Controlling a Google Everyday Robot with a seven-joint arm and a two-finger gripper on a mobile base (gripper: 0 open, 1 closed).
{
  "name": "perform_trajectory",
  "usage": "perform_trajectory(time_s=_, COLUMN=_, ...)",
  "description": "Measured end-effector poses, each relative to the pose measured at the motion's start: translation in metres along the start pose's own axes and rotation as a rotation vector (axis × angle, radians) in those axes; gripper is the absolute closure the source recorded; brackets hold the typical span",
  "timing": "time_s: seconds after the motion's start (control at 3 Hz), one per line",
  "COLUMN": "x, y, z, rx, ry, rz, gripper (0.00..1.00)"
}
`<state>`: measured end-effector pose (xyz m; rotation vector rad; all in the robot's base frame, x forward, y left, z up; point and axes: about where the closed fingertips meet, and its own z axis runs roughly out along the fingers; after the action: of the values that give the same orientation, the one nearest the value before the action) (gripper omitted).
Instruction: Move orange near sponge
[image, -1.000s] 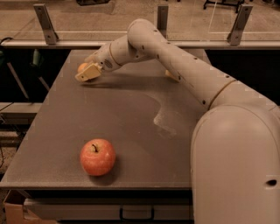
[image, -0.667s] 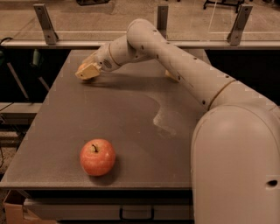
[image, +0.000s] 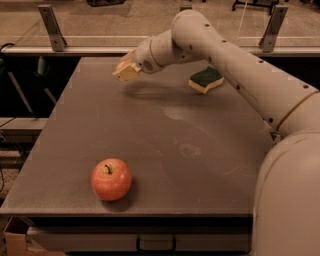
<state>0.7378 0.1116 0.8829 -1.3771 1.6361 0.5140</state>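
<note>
The sponge (image: 206, 79), dark green on top with a pale yellow body, lies on the table (image: 150, 130) at the back right. My gripper (image: 126, 70) hangs over the back of the table, left of the sponge and about a sponge-length and a half from it. It casts a shadow on the table just below it. No orange shows anywhere on the table; one shows held at the tip of the gripper. My arm (image: 240, 65) reaches in from the right, passing above and behind the sponge.
A large red-orange apple (image: 111, 179) with a stem stands near the front left edge of the table. A metal rail with posts (image: 52, 25) runs behind the table. My white body (image: 287, 200) fills the front right corner.
My gripper has moved right from the table's back left corner toward the sponge. The arm has swung off the sponge, which now shows in full. The apple has not moved.
</note>
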Motion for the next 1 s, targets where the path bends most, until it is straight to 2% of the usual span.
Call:
perform_trajectory(time_s=0.33, x=0.0147, y=-0.0226, z=-0.0648, rx=0.128, ry=0.031, rz=-0.028, gripper=1.0)
perform_trajectory(time_s=0.67, x=0.0161, y=-0.023, z=-0.0666, rx=0.13, ry=0.031, rz=-0.025, gripper=1.0)
perform_trajectory(time_s=1.0, x=0.0245, y=-0.0186, z=-0.0669, rx=0.141, ry=0.021, rz=0.019, gripper=1.0)
